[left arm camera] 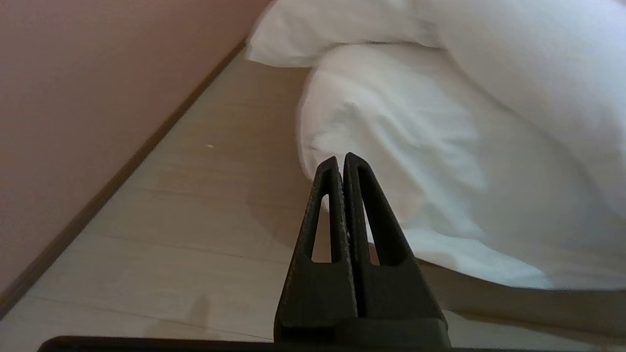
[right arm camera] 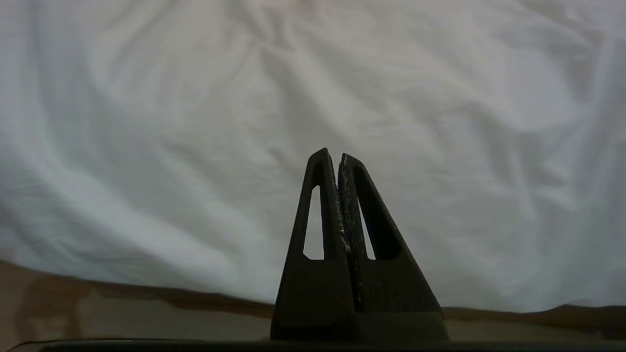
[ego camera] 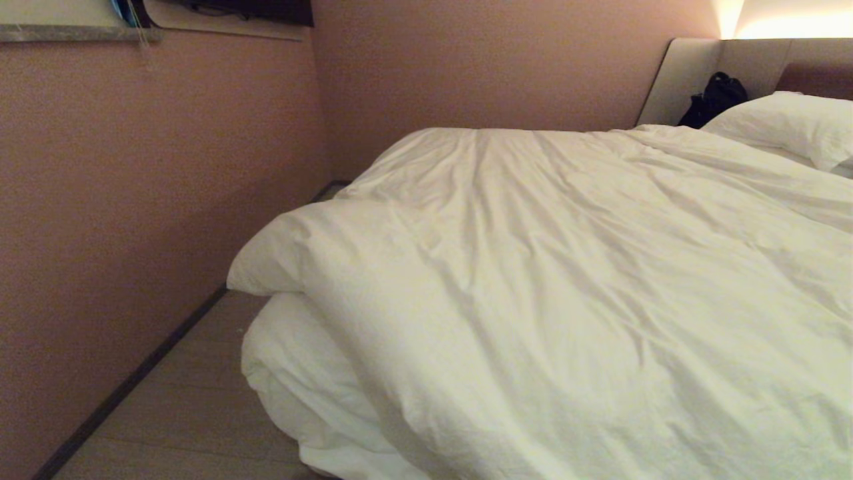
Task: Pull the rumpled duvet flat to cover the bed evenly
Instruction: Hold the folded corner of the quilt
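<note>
The duvet (ego camera: 566,280) is lying rumpled across the bed (ego camera: 706,73), one corner bulging off the near left edge and drooping toward the floor (ego camera: 193,400). No pull is under way; this looks like the approach step. The left claw (left arm camera: 341,159) and right claw (right arm camera: 332,155) are hanging low beside the overhang, both pressed together, holding nothing. Next, I judge, one claw needs opening and pinching that bulging corner.

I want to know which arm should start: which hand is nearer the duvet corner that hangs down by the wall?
Left. The left hand, shut, points nearly level beside that hanging corner of the duvet. The right hand, shut, faces the duvet's side farther along.
</note>
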Tool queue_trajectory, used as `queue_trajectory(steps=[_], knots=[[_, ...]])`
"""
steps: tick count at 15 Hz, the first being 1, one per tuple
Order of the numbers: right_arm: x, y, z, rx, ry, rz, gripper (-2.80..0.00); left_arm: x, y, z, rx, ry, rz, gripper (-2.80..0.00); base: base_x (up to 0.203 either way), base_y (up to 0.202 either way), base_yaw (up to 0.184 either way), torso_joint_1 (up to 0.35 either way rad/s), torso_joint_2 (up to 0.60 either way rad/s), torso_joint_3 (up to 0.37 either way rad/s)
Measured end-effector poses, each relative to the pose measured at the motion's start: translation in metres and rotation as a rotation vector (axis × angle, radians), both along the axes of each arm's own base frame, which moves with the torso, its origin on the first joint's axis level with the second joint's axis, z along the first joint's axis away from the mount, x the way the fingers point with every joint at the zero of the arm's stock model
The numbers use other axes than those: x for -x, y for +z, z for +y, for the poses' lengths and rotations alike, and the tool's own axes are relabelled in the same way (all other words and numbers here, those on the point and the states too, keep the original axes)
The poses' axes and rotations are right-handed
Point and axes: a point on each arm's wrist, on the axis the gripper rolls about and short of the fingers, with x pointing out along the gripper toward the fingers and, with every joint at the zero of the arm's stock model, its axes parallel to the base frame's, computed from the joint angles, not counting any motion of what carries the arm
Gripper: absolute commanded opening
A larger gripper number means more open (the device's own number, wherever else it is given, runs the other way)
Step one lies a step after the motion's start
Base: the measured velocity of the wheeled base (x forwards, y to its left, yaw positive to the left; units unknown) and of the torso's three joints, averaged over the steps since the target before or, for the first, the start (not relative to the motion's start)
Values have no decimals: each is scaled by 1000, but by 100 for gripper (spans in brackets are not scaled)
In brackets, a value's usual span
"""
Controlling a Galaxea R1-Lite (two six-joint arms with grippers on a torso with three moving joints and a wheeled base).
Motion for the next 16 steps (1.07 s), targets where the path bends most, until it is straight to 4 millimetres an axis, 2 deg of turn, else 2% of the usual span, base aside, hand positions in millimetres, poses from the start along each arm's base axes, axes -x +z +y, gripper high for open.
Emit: queue_trajectory(steps=[16], knots=[[0,0,0,0,-1,0,-280,0,0,0,-5,1,0,-280,0,0,0,0,0,0]])
